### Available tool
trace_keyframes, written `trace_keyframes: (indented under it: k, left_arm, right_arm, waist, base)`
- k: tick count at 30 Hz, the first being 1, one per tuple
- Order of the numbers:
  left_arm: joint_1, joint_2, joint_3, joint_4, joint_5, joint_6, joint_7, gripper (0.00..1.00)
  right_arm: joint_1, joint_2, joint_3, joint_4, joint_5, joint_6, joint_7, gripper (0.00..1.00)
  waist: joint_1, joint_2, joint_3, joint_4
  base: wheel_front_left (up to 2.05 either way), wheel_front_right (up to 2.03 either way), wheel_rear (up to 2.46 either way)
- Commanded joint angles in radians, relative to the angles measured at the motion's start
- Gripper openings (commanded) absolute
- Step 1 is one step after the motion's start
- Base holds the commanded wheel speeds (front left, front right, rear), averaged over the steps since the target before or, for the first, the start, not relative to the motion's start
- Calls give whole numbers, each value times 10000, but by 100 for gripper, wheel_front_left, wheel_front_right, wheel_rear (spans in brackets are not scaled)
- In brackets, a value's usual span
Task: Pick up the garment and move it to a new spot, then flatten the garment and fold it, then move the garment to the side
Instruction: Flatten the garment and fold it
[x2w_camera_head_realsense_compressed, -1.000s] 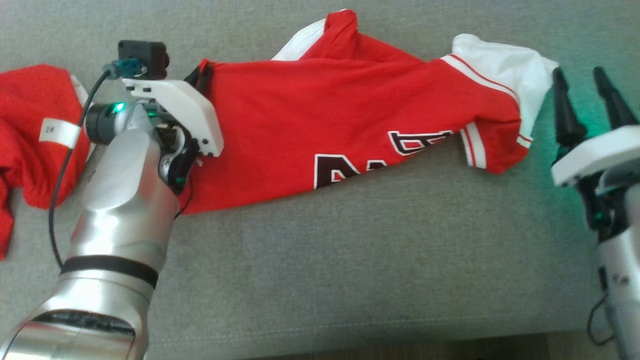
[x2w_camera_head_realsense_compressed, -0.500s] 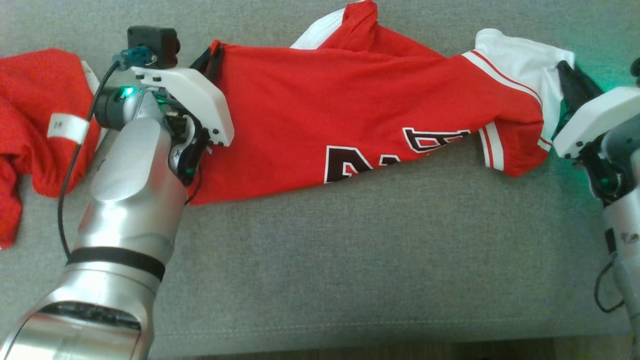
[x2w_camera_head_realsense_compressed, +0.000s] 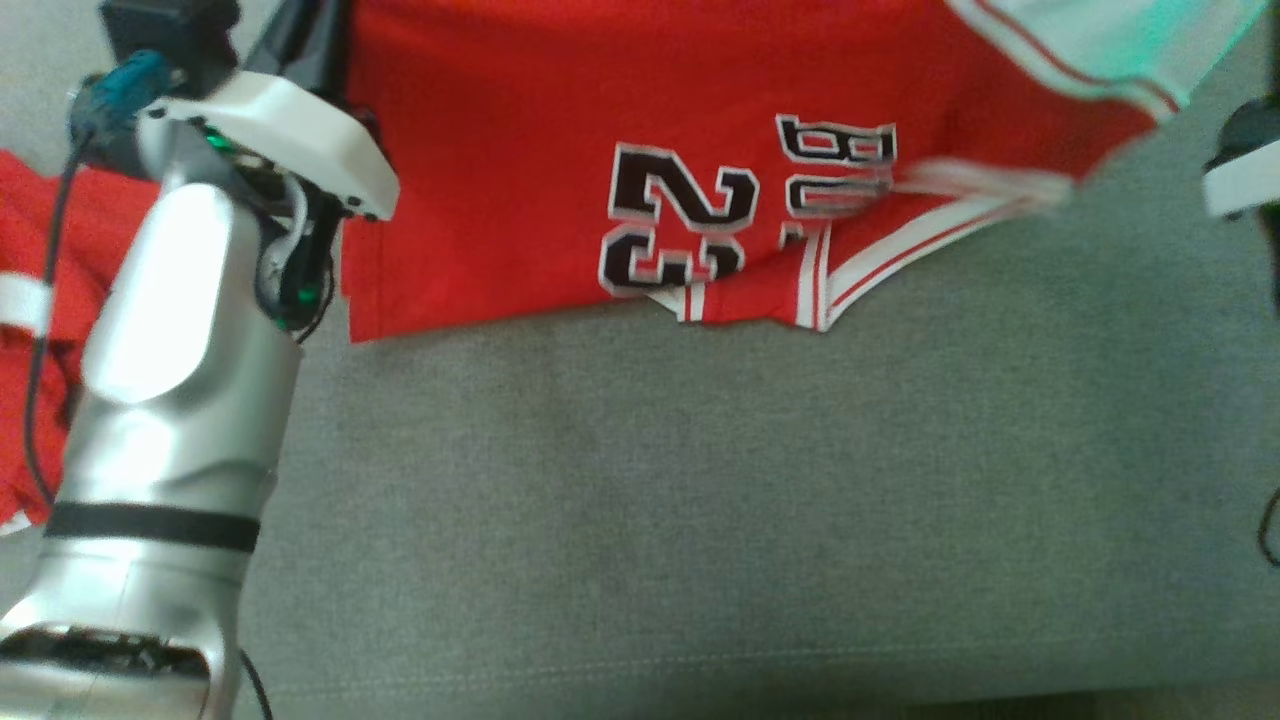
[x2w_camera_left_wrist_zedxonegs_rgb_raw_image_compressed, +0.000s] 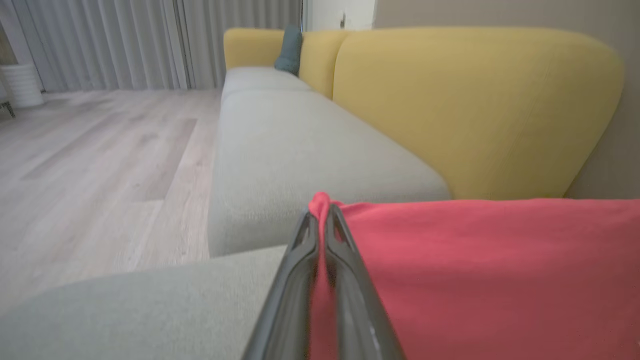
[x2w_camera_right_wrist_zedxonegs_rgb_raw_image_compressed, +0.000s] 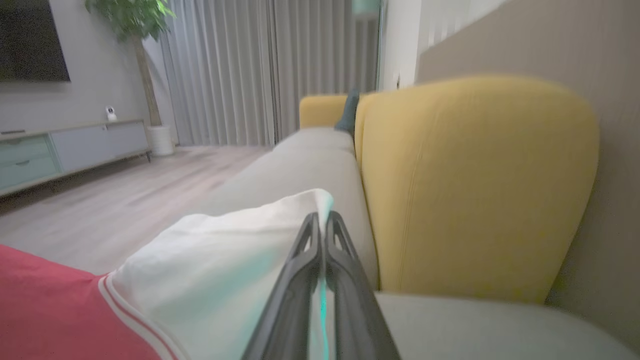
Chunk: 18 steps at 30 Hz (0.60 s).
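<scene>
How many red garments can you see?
2. The red jersey hangs between the left pincer and right pincer; a second red garment lies far left, partly behind the left arm. Others may be hidden.

Silver forearm (x2w_camera_head_realsense_compressed: 180, 330) with black band, white wrist housing (x2w_camera_head_realsense_compressed: 290, 130) (green light beneath), black cable (x2w_camera_head_realsense_compressed: 55, 215), dark fingers (x2w_camera_left_wrist_zedxonegs_rgb_raw_image_compressed: 287, 300)

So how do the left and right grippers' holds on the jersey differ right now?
The left gripper pinches a red edge of the jersey; the right gripper pinches its white sleeve. In the left wrist view the cloth spreads to the right of the fingers; in the right wrist view it spreads to their left. Both are shut on the jersey, which spans between them.
</scene>
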Motion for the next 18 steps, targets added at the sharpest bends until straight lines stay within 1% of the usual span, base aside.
trace_keyframes:
  k: [1,5,8,11,15,18]
  left_arm:
    - [25,553,377,-838,58,136,-120,0]
    - [497,919,455,-2776,91,338,113,0]
    - [819,1221,494,-4403,152,484,467,0]
    - [1024,1586,580,-5941,228,624,961,0]
    - [1163,2029,820,-7638,310,883,1657,0]
    - [1211,2293,985,-8542,330,1022,2131,0]
  right_arm:
    - [15,-285,-146,-902,-199,-9,-121,0]
    - [159,-499,-791,-2800,-654,-9,116,0]
    - [222,-565,-1357,-4094,-1011,-9,738,0]
    - [143,-572,-1672,-5210,-1205,-9,1417,0]
    - [-176,-689,-1975,-6227,-1307,-9,2132,0]
    - [-563,-863,-2079,-6605,-1235,-9,2539,0]
  waist:
    - [-1,0,-390,-84]
    - [-1,0,-926,-75]
    - [-1,0,-1324,-57]
    - [-1,0,-1667,-97]
    - [-1,0,-2097,-140]
    - [-1,0,-2333,-187]
  base:
    - [0,0,0]
    - [0,0,0]
    - [0,0,0]
    - [0,0,0]
    - [0,0,0]
    - [0,0,0]
